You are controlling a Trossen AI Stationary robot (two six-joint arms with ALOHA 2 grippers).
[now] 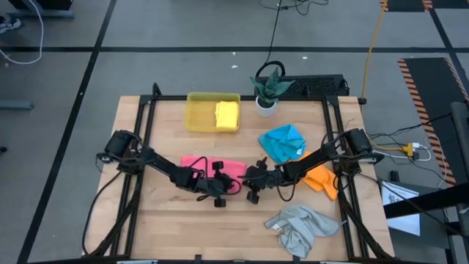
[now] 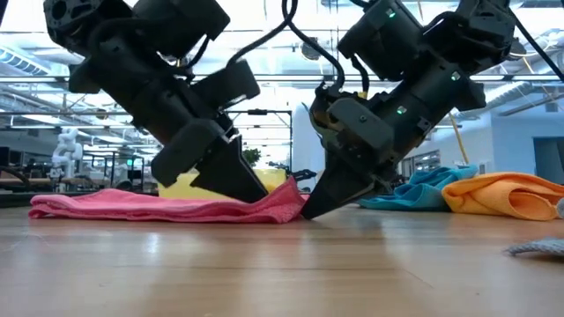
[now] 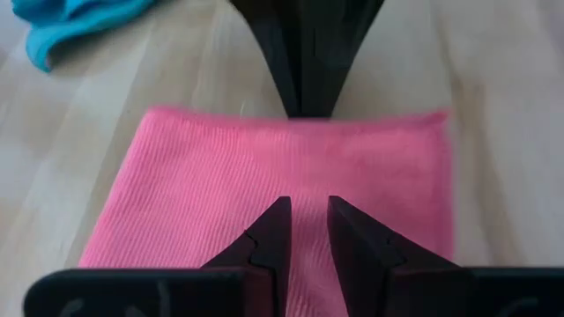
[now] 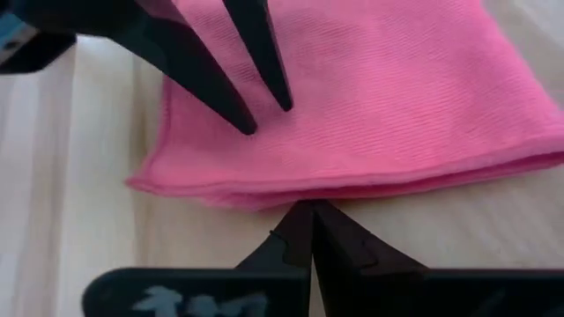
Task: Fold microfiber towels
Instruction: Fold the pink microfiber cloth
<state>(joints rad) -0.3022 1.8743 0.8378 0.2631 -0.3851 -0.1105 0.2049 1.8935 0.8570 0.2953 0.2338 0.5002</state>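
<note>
Pink towel (image 1: 207, 166) is lying folded flat near the middle of the wooden worktop (image 1: 176, 227), with both arms meeting at its right-hand end as the overhead camera sees it; left gripper (image 3: 306, 211) is pressing its tips down onto the cloth, fingers (image 3: 271, 231) standing slightly parted with a narrow gap between them, nothing pinched in that gap; right gripper (image 4: 310, 211) is sitting at the towel's layered edge with its fingers fully closed together, tips touching the fold line on the wood, no cloth visibly caught between them.

Low camera is showing the pink towel (image 2: 167, 206) as a thin stack, its right end rising a little where the two grippers are meeting.

Other towels: blue towel (image 1: 282, 141) is lying crumpled right of centre; orange towel (image 1: 321, 178) is lying bunched just beside it toward the right edge, partly under the right arm; grey towel (image 1: 299, 226) is lying rumpled at the near right corner; yellow towel (image 1: 227, 115) is sitting folded inside the yellow tray (image 1: 198, 111) at the far side.

Potted plant (image 1: 268, 89) is standing just right of the tray at the far edge.
</note>
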